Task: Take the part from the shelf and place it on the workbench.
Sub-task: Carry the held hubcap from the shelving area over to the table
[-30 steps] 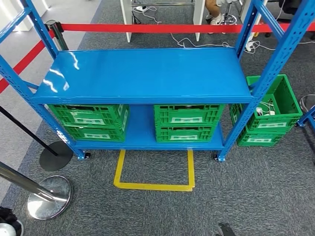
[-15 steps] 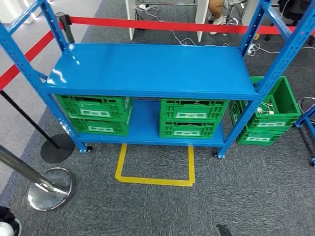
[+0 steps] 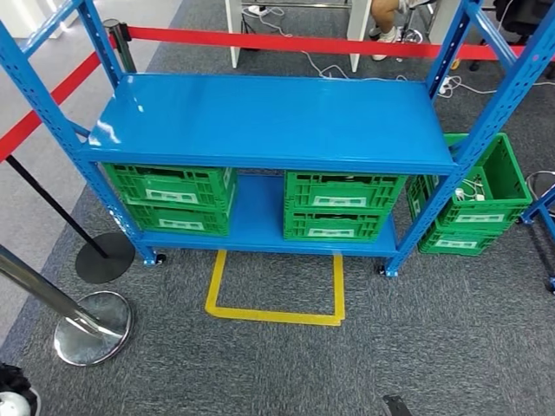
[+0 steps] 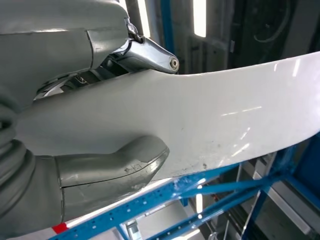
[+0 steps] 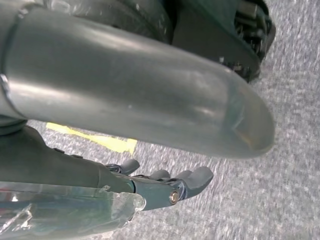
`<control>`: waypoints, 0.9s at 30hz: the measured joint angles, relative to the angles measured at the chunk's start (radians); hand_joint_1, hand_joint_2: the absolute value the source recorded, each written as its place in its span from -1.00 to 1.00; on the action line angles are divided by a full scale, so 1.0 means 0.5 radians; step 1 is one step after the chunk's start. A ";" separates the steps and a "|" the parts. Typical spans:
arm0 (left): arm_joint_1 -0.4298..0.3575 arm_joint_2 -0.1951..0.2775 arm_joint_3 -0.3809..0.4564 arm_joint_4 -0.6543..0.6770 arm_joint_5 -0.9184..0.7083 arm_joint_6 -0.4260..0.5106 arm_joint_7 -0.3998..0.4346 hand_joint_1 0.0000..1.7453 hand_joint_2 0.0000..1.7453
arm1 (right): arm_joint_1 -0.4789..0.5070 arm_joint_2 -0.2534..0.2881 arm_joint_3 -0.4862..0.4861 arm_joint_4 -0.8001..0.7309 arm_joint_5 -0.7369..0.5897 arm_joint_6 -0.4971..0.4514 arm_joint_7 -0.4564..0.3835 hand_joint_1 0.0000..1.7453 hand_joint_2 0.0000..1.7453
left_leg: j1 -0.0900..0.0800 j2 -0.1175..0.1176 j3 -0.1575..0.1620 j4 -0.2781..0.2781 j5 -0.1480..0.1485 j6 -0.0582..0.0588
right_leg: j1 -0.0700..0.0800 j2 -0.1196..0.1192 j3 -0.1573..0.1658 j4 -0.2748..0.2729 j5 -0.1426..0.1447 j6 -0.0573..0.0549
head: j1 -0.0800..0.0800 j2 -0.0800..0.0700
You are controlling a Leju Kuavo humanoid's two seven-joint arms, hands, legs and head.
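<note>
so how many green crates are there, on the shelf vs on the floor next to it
green crates on the shelf's lower level: 4, a left stack and a right stack of 2 each
green crates on the floor beside the shelf: 2, stacked
total: 6

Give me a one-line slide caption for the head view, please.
Looking down at a blue shelf holding green crates underneath, with a yellow floor marking in front.

We see a blue shelf [image 3: 275, 121] standing on grey carpet [image 3: 425, 347]; its lower board carries four green crates [image 3: 173, 199] [image 3: 340, 206] in two stacks, side by side.
</note>
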 joint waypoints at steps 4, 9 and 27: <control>0.002 0.000 0.004 0.002 0.055 0.000 0.000 1.00 1.00 | 0.002 -0.001 -0.002 0.000 0.010 0.002 0.000 -1.00 -1.00 | 0.015 -0.030 -0.028 0.000 0.020 -0.014 | -0.014 0.004 -0.141 0.439 -0.239 0.008 | 0.000 0.000; -0.003 0.005 0.004 -0.001 0.078 0.000 0.000 1.00 1.00 | -0.002 0.002 -0.002 0.002 0.015 0.006 -0.004 -1.00 -1.00 | 0.051 -0.112 -0.082 0.074 0.011 -0.095 | -0.059 0.112 0.181 -0.012 -0.119 0.039 | 0.005 0.000; -0.020 0.035 -0.012 -0.002 0.112 0.000 0.000 1.00 1.00 | -0.006 0.002 -0.007 0.004 0.012 -0.002 0.012 -1.00 -1.00 | -0.019 0.138 -0.063 0.121 -0.070 -0.057 | 0.019 -0.221 0.142 0.006 -0.105 -0.075 | -0.033 0.000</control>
